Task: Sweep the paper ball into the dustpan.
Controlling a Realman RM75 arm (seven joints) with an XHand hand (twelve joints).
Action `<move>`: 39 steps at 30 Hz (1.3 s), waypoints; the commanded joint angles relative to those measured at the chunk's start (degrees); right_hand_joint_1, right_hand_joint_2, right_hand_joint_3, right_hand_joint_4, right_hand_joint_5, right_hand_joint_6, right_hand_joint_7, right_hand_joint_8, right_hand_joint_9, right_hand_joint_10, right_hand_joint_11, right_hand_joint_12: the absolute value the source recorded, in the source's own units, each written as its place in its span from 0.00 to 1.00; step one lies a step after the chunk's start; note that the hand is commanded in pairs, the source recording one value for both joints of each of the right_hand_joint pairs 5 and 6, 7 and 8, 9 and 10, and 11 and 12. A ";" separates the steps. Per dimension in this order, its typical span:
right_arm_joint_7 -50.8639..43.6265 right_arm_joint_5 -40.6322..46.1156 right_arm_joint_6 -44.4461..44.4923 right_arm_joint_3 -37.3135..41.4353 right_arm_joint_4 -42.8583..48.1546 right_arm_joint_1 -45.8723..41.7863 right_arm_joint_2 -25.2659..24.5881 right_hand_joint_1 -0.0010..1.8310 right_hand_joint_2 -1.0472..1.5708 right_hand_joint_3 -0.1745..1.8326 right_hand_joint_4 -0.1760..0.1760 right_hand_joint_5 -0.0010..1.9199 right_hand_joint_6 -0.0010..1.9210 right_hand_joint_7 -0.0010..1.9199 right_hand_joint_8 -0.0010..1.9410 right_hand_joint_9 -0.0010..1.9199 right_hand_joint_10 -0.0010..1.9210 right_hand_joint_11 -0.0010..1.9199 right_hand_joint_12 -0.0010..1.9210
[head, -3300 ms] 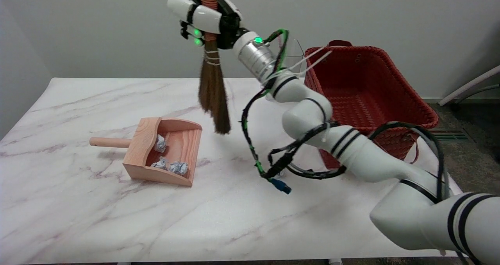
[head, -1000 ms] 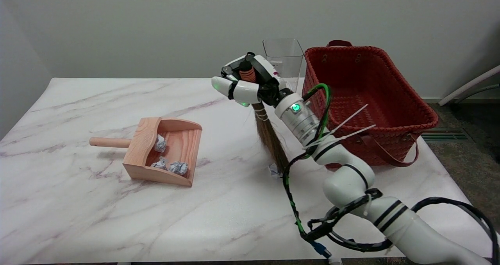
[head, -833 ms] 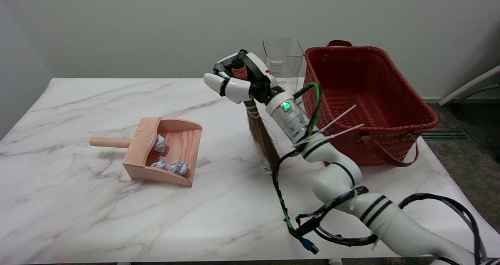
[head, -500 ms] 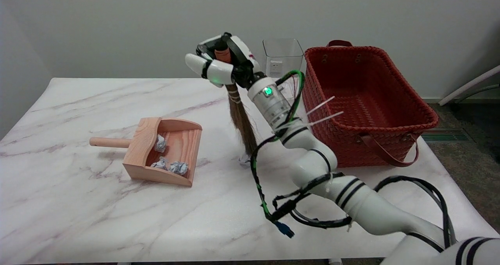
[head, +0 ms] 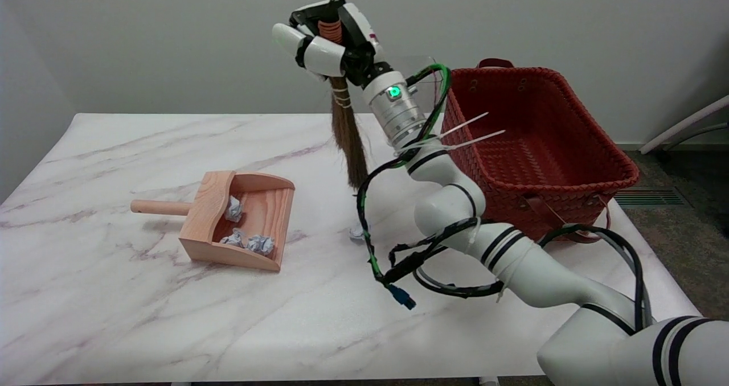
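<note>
Now, in the head view, the robot hand point(head: 324, 47) grasps the wrapped handle of the broom point(head: 347, 141) and has risen since half a second ago, lifting the bristles clear of the bench point(head: 142, 317). Over the last second the sweep carried the paper ball point(head: 357, 232) toward the dustpan point(head: 239, 221); it now rests on the bench right of the dustpan, near but not touching, partly hidden behind the arm's cable. By my judgement the stroke fell short: the ball lies outside the dustpan's open mouth, so another pass from its far side seems needed. Three crumpled balls already lie inside the dustpan, whose handle points away from the ball.

The bench is white marble with faint purple veins. Farther right of the dustpan stands a red woven basket point(head: 535, 135), before a plain grey wall.
</note>
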 commanded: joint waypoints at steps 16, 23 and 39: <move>-8.50 5.23 -6.87 2.96 18.46 -23.01 11.70 0.64 1.00 0.28 0.50 1.00 1.00 1.00 0.99 1.00 1.00 0.97 0.97; -16.57 5.23 -6.97 -0.79 13.62 -20.85 3.72 0.64 1.00 0.28 0.50 1.00 1.00 1.00 0.99 1.00 1.00 0.98 0.97; -20.28 5.23 1.00 -10.84 -20.80 6.70 -15.85 0.64 1.00 0.29 0.50 1.00 1.00 1.00 0.99 1.00 1.00 0.97 0.97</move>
